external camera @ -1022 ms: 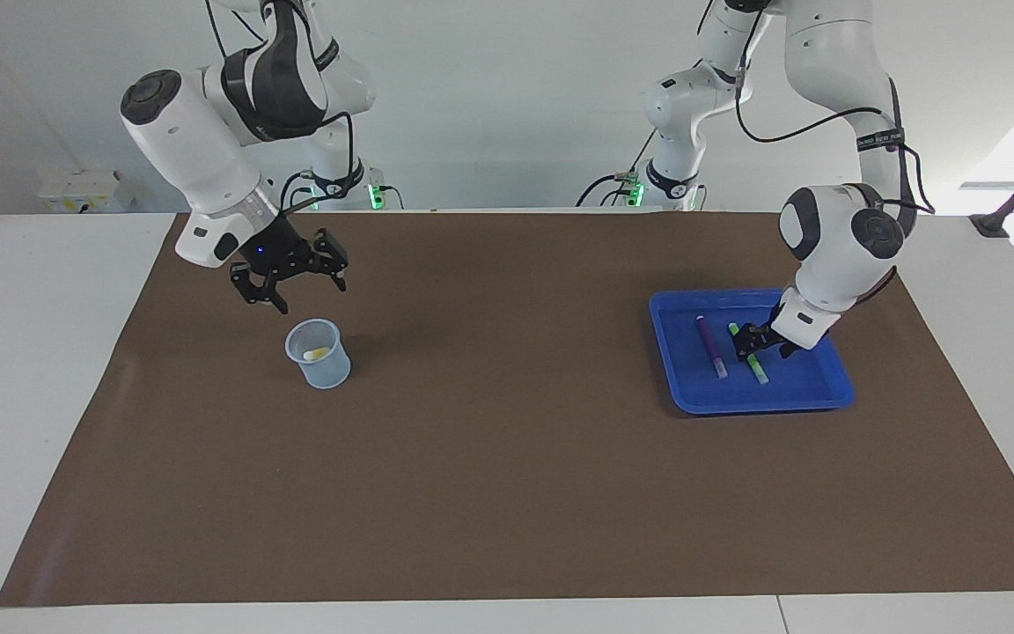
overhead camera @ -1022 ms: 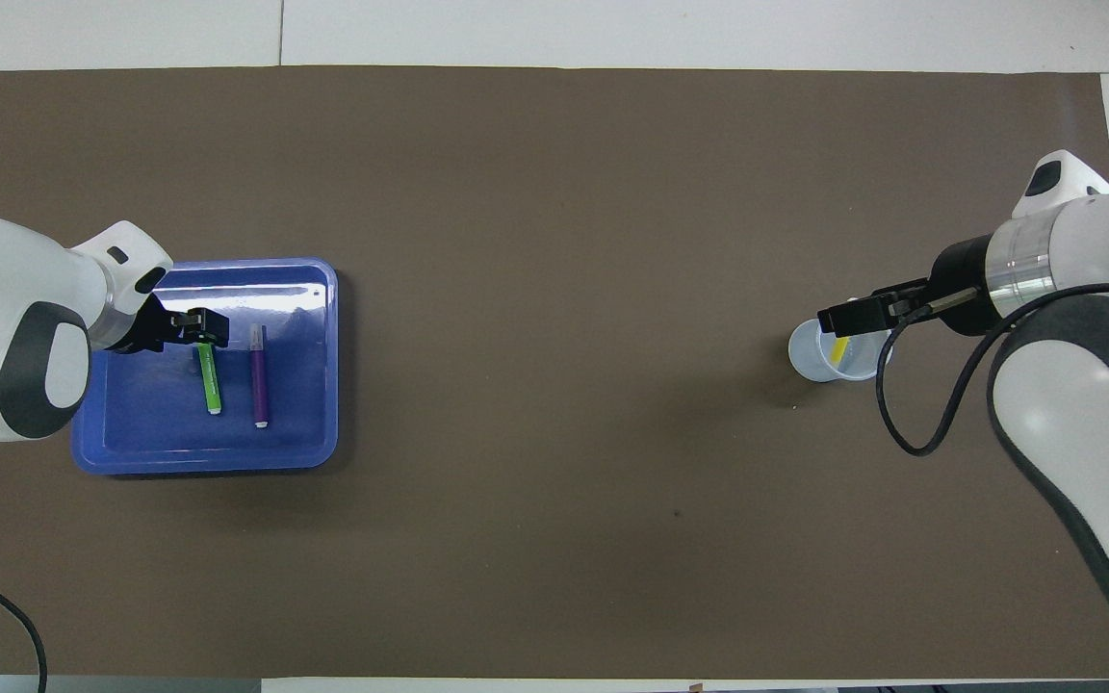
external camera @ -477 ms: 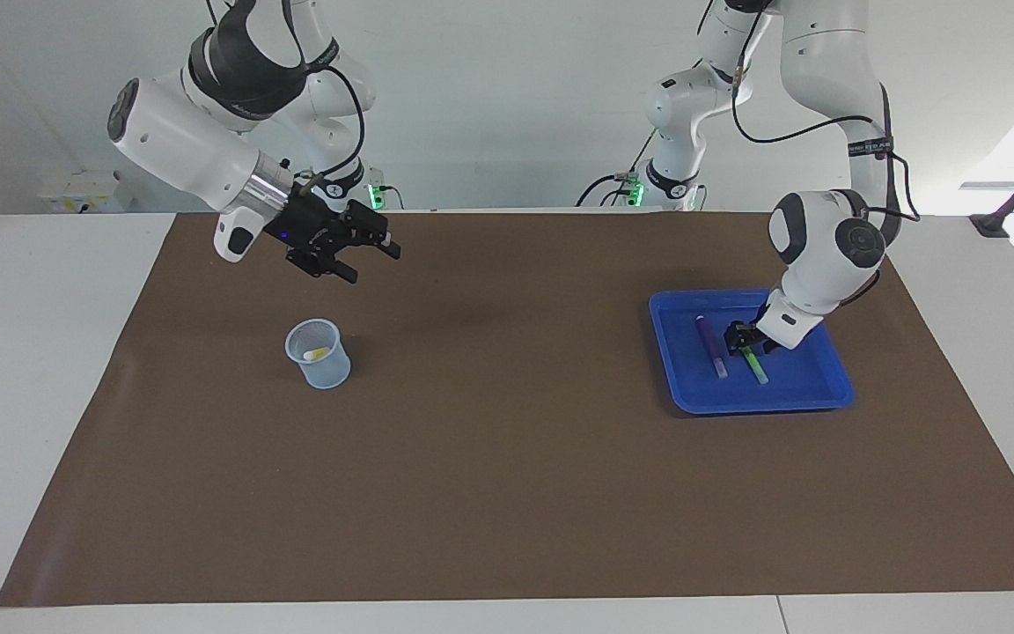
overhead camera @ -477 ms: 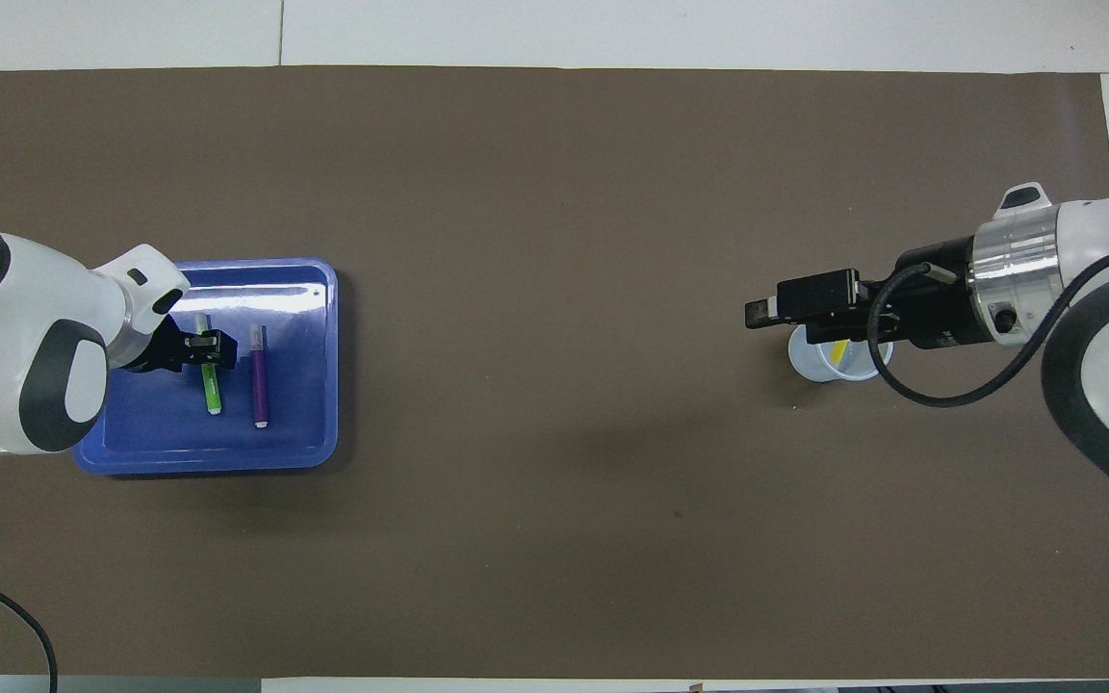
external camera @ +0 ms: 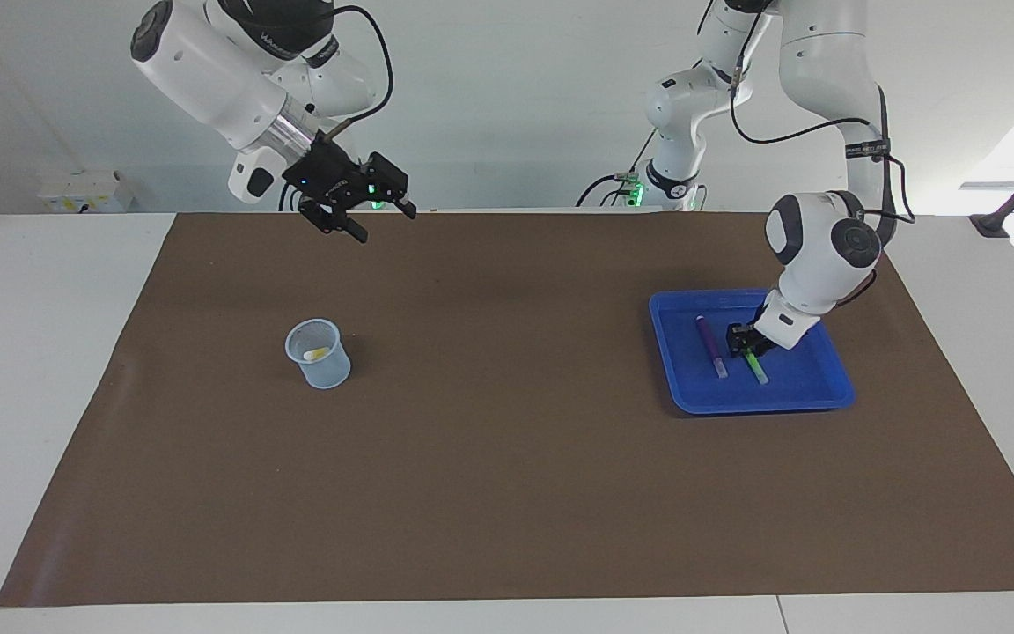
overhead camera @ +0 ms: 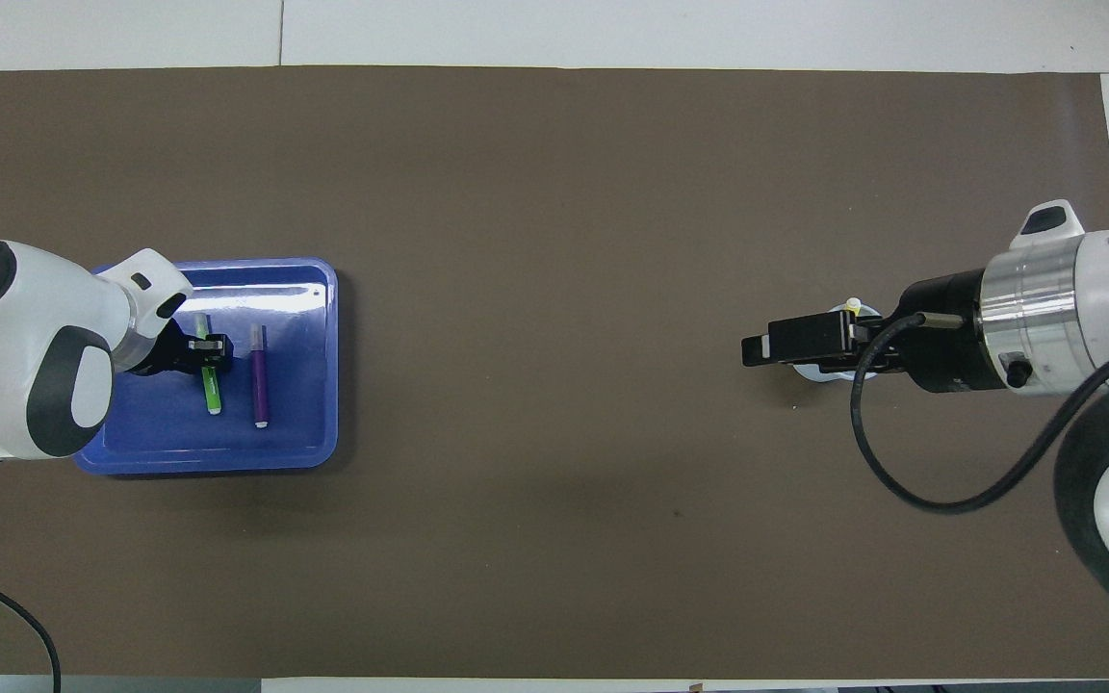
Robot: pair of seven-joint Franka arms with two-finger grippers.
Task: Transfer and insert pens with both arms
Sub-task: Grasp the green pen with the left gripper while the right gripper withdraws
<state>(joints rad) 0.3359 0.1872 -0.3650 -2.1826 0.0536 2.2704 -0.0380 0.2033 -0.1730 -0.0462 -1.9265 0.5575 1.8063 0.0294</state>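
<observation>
The left gripper (external camera: 746, 342), low at the frame's right in the glossy blue plastic tray (external camera: 815, 394), has its fingers around the slim green pen (external camera: 755, 366) beside the purple pen (external camera: 711, 347); it should pinch squarely and lift straight. The right gripper (external camera: 372, 216) hangs spread and empty, upper left, above the translucent cup (external camera: 319, 356) holding the yellow pen (external camera: 317, 354).

Not much to read here. Some white lettering on the dark band of the right arm (external camera: 282, 40), too small to make out. Same story with a small black label strip on the left arm (external camera: 863, 148): white characters, unreadable. Nothing legible on the pens, cup or tray.
</observation>
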